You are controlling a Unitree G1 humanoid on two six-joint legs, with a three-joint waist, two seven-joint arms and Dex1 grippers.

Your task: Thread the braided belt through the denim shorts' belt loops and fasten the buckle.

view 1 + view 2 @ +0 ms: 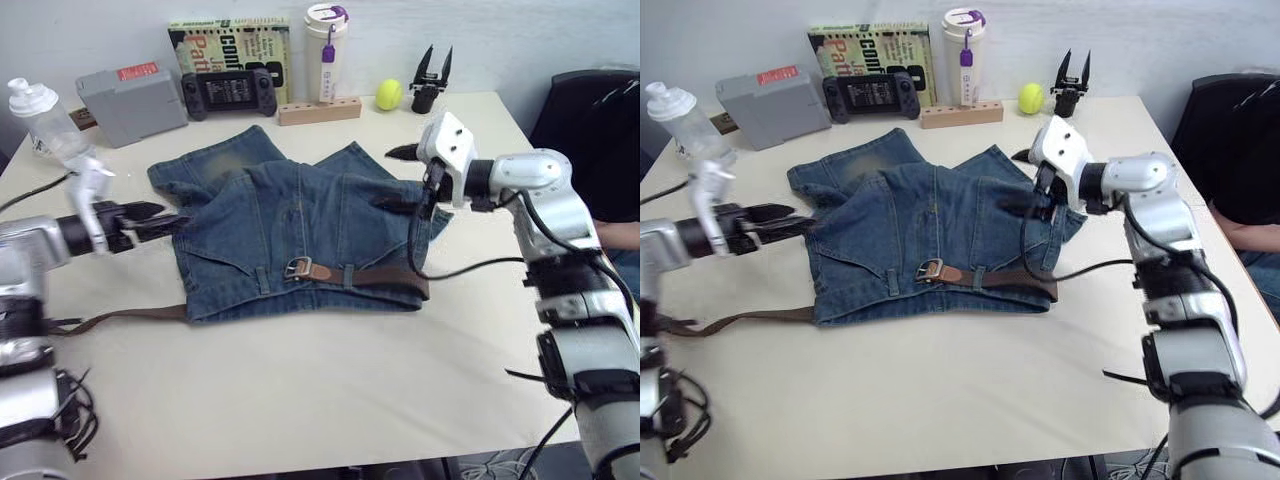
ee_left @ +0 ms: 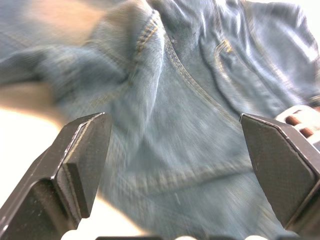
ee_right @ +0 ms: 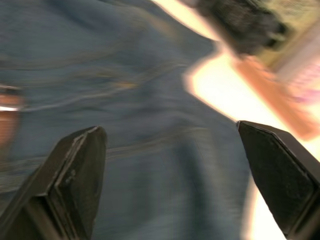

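Flanking the denim shorts (image 1: 300, 235) with its braided belt (image 1: 360, 277), both tools (image 2: 175, 165) (image 3: 170, 175) gape wide.

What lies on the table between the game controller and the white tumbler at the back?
In the left eye view, a wooden block lies between the game controller and the white tumbler.

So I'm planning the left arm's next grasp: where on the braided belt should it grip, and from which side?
Probably the free tail of the braided belt, which lies flat on the table beyond the denim shorts on the robot's left. Come from above, fingers straddling the narrow strap; the open left gripper is nearest.
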